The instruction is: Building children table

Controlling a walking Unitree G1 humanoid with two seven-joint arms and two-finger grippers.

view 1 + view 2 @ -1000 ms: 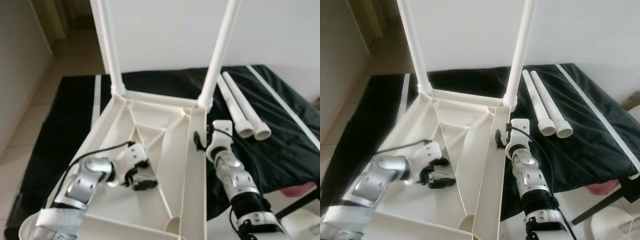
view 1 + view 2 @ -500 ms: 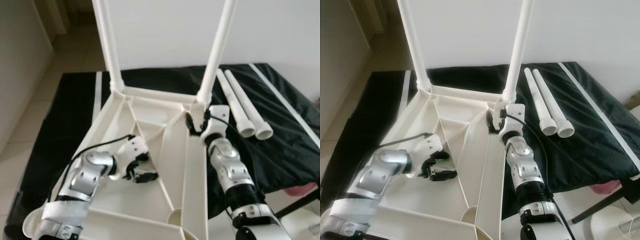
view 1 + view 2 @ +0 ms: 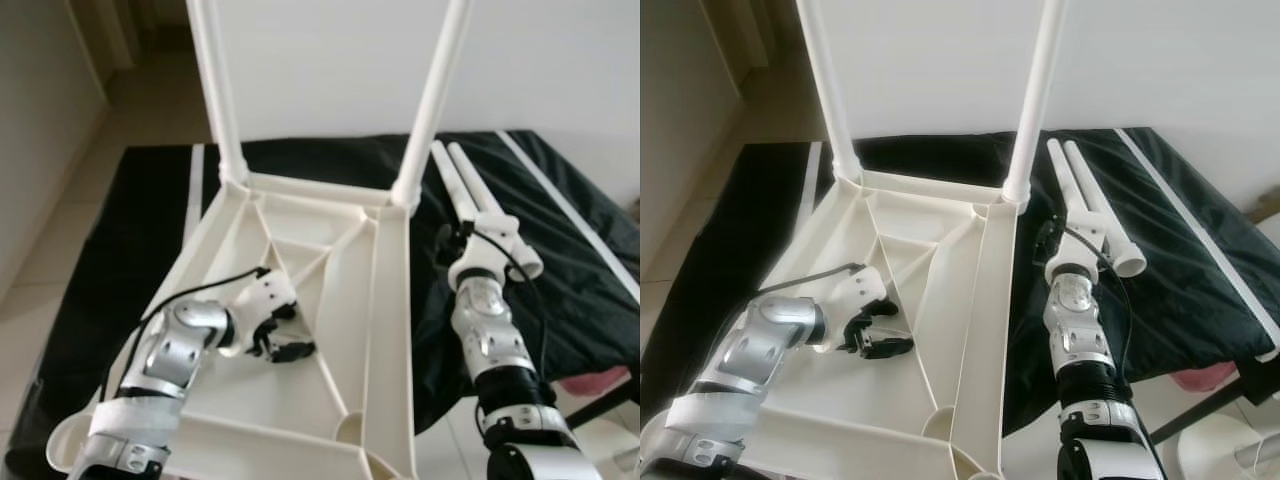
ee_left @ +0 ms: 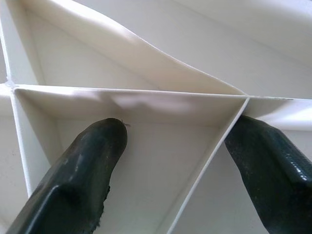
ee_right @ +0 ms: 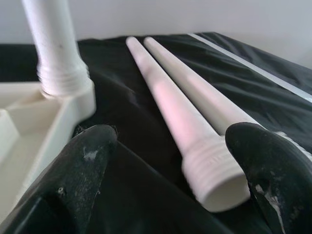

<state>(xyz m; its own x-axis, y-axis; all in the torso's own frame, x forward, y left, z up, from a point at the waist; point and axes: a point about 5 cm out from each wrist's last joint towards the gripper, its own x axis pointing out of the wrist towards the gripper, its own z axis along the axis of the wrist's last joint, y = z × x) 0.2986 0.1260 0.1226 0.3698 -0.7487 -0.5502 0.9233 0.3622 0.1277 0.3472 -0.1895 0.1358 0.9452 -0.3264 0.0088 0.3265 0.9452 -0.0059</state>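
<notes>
Your right gripper (image 5: 165, 146) gapes wide, empty, two loose white plastic legs (image 5: 185, 117) just ahead. Your left gripper (image 4: 180, 161), open, straddles a rib of the upturned cream plastic tabletop (image 3: 340, 300).

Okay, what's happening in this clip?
The robot is assembling a white plastic children's table, which lies upside down on a black cloth with two white tube legs screwed in. The left end effector straddles a rib inside the underside, fingers open. The right end effector, open, points at two loose white legs on the cloth.
</notes>
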